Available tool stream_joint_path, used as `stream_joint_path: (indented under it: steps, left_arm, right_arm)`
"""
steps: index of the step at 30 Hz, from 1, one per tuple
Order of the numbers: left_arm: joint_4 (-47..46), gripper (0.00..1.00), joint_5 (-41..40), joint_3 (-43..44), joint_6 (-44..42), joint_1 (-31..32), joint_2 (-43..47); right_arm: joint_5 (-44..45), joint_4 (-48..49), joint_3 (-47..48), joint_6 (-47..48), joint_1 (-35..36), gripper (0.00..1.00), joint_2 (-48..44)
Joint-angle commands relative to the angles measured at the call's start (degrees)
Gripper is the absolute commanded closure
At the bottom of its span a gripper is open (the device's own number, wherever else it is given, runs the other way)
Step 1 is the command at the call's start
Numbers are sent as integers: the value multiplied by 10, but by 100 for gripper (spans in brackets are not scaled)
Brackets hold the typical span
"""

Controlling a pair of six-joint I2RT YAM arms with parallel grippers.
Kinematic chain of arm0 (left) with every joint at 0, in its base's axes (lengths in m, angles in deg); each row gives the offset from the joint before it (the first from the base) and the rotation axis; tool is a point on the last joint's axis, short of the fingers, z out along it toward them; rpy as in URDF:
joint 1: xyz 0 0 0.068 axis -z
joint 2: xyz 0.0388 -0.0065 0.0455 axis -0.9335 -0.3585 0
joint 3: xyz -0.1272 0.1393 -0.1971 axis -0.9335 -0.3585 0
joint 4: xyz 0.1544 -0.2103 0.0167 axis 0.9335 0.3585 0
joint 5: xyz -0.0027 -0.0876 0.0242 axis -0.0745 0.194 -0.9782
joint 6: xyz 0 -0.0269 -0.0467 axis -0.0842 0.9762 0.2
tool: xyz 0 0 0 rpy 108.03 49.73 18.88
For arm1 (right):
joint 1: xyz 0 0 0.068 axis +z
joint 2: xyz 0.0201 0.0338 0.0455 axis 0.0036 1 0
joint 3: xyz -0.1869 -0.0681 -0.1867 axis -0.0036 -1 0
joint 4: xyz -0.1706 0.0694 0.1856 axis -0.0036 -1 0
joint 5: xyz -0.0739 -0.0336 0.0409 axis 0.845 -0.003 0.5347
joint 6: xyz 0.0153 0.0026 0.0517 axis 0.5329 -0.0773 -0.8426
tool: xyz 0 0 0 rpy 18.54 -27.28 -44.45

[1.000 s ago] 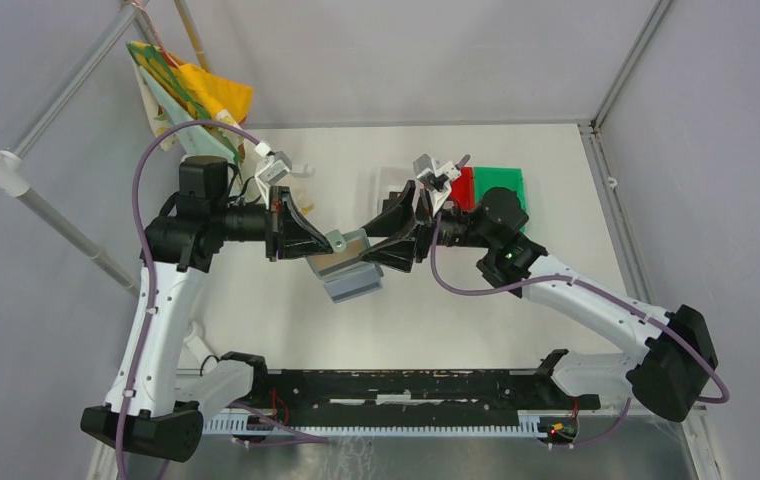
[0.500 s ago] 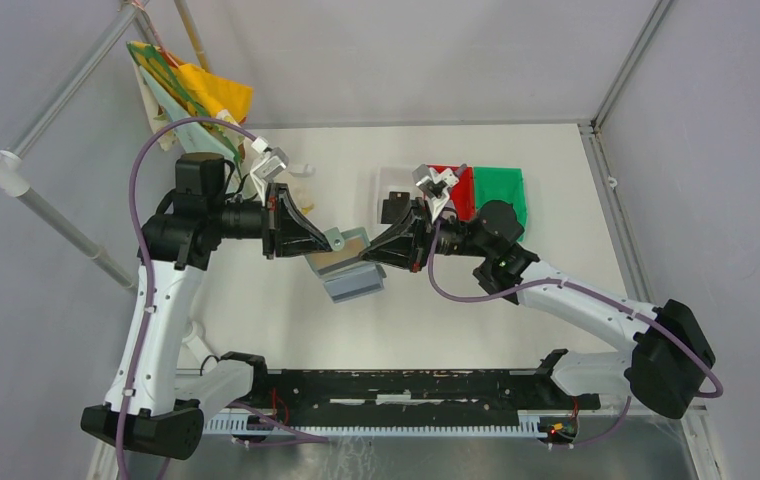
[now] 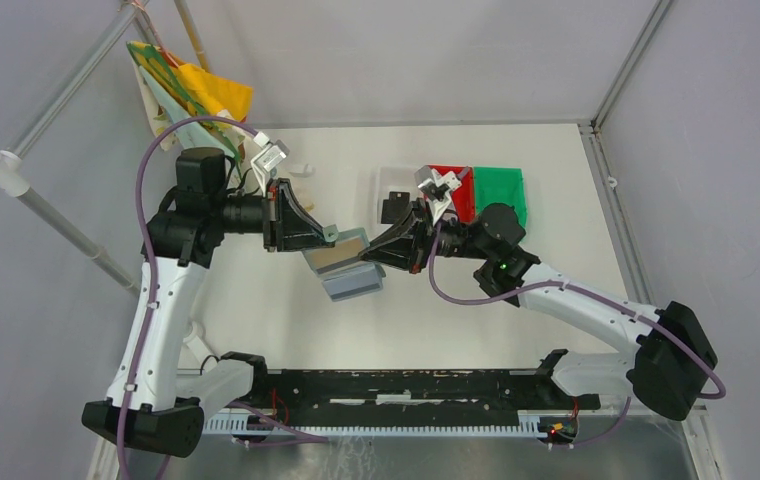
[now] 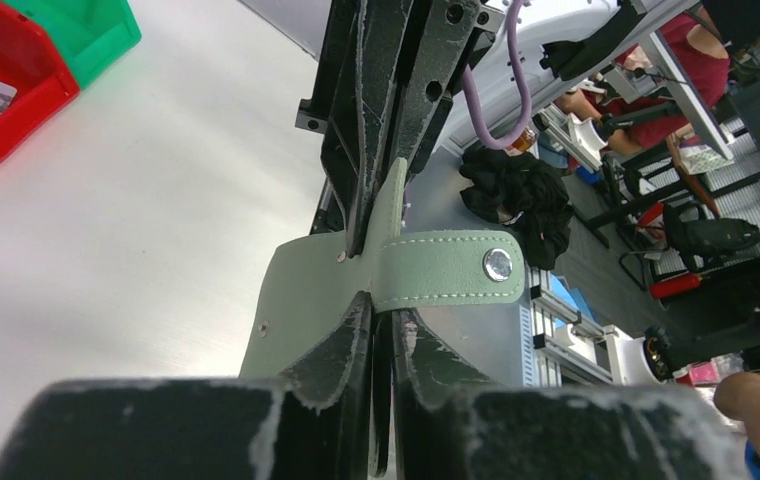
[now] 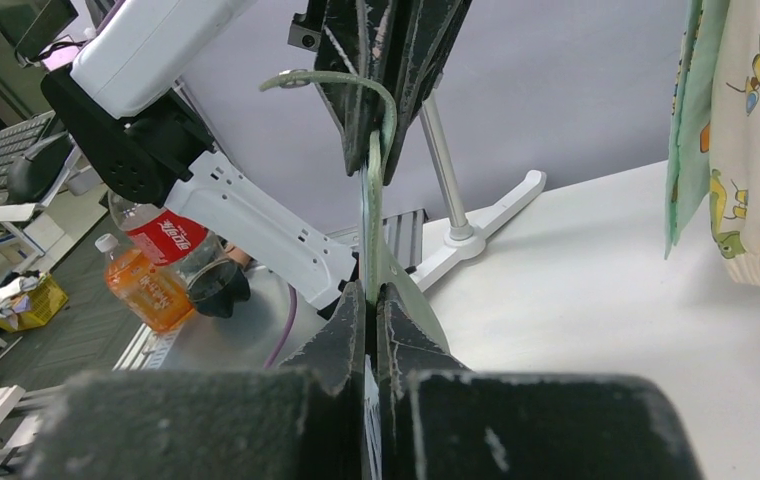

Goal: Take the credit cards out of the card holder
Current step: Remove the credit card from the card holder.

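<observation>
While the left pincer (image 4: 381,318) clamps the card holder (image 4: 294,305), the right pincer (image 5: 371,295) — jaws nearly touching — pinches its other edge.

At the far side of the table (image 3: 286,320) we see three bins in a row: a white bin (image 3: 389,183), a red bin (image 3: 463,192) and a green bin (image 3: 503,187). A yellow-and-green printed cloth (image 3: 196,100) hangs in the far left corner. Beyond the table's edge we see a cola bottle (image 5: 163,236) beside a bottle of orange drink (image 5: 141,290).
</observation>
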Motion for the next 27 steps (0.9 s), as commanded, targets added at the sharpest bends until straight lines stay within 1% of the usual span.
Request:
stream_joint_path:
  steps: [1, 4, 8, 10, 12, 18, 21, 27]
  left_arm:
    - [-35, 90, 36, 1, 48, 1, 0]
    - [-45, 96, 40, -3, 73, 1, -3]
    - [-47, 96, 54, -4, 89, 0, -10]
    - [-46, 94, 58, -4, 92, 1, -11]
    - [-46, 89, 61, -6, 95, 1, -11]
    - [-46, 86, 66, -7, 101, 1, -11]
    - [-48, 82, 71, -7, 101, 1, -12]
    - [-47, 82, 80, -5, 104, 1, -15]
  right_arm:
    - [11, 35, 5, 14, 5, 100, -24]
    - [10, 25, 2, 31, 10, 100, -29]
    - [15, 12, 3, 48, 15, 100, -32]
    - [18, 7, 5, 53, 18, 100, -32]
    - [20, 5, 8, 56, 19, 100, -30]
    - [23, 2, 13, 60, 22, 100, -27]
    - [23, -3, 15, 62, 23, 100, -28]
    - [27, -15, 22, 69, 23, 100, -28]
